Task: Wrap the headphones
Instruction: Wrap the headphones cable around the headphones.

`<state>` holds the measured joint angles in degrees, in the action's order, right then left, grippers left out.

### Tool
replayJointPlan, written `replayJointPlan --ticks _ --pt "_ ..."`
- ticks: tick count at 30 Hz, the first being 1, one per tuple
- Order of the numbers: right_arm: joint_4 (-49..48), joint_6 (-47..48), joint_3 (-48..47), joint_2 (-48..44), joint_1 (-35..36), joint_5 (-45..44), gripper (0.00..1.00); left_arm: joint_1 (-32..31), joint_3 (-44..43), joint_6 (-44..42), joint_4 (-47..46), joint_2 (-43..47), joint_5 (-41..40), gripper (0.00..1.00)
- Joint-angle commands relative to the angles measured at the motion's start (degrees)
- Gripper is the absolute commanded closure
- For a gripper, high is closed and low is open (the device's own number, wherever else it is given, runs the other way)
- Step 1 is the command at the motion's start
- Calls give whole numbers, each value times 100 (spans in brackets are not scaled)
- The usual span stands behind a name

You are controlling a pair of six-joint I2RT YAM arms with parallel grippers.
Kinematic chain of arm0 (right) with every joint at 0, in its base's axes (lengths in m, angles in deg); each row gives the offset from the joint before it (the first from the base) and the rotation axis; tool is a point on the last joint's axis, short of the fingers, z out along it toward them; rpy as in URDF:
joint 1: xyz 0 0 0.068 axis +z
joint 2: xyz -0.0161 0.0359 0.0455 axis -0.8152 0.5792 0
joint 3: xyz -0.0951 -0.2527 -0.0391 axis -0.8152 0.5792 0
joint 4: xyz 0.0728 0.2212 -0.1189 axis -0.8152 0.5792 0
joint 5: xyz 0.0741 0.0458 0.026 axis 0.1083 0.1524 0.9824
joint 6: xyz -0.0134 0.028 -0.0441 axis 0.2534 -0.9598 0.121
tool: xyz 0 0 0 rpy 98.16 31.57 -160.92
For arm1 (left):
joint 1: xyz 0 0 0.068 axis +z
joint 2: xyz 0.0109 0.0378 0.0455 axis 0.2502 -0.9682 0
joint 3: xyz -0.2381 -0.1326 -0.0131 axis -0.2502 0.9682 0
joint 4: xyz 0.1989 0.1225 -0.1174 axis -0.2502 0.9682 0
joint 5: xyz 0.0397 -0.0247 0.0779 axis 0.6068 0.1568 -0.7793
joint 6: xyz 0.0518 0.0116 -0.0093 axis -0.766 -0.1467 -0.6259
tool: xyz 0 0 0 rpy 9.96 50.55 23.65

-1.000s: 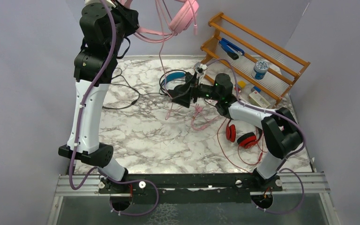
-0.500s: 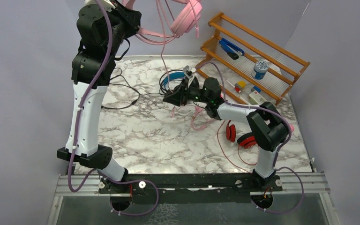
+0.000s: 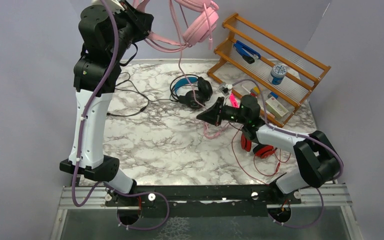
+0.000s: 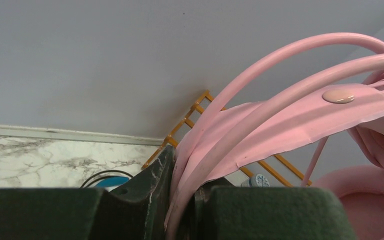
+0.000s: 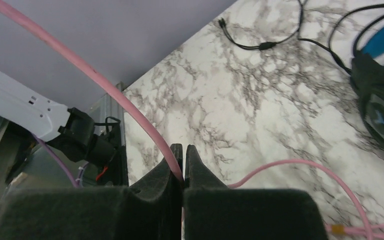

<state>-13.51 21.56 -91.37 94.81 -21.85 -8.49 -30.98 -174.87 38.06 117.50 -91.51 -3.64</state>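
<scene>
High at the back, my left gripper (image 3: 146, 24) (image 4: 182, 172) is shut on the headband (image 4: 290, 125) of the pink headphones (image 3: 198, 26), which hang in the air. Their thin pink cable (image 3: 181, 65) (image 5: 105, 85) drops to the table and ends in a loose heap (image 3: 212, 131). My right gripper (image 3: 203, 116) (image 5: 182, 152) is low over the table's middle, shut on that cable, which passes between its fingertips. The black headphones with a blue band (image 3: 190, 90) (image 5: 380, 100) lie just behind it. The red headphones (image 3: 260, 148) lie on the right under the right arm.
An orange wooden rack (image 3: 280, 50) with small items stands at the back right. A black cable (image 3: 135, 97) (image 5: 260, 45) trails over the marble table (image 3: 155, 145) to the left of the black headphones. A red cable (image 3: 240, 160) loops near the front right.
My right gripper has shut on the pink cable and has swung right and nearer, away from the black headphones. The left arm has carried the pink headphones slightly right.
</scene>
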Motion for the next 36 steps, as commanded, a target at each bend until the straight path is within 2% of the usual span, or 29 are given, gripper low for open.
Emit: replayJointPlan --ticks 1,4,8,12,17,22,24,26,30,33,36 --pt "1050 310 168 -357 -556 240 100 40 -237 -55 -241 42 813 100" --pt "1247 337 313 -629 -1003 325 100 49 -100 -193 -237 75 1226 100" --pt "2173 734 -32 -587 -1404 363 100 49 184 -518 -369 162 2153 100" --pt "2905 715 -483 -394 -1974 374 100 46 1161 -1167 -468 572 2879 100" --pt "3431 579 -877 -253 -2364 274 100 -44 2606 -2270 192 1136 3168 100" --pt "3849 649 -1214 -108 -2405 17 100 -305 4068 -2923 471 1839 2135 100" --pt "3801 664 -1321 -9 -2405 337 100 -426 4406 -3014 461 1981 2181 100" --pt "3918 688 -1571 159 -2405 643 100 -810 4696 -3148 470 2006 2011 100" --pt "4936 938 -2464 507 -2405 920 100 -1716 5234 -3447 541 1897 -56 100" --pt "5749 1197 -3096 470 -2405 844 100 -1915 5571 -3571 529 1711 -1814 100" --pt "6176 1198 -3476 269 -2405 860 100 -2035 5754 -3615 419 1551 -2782 100"
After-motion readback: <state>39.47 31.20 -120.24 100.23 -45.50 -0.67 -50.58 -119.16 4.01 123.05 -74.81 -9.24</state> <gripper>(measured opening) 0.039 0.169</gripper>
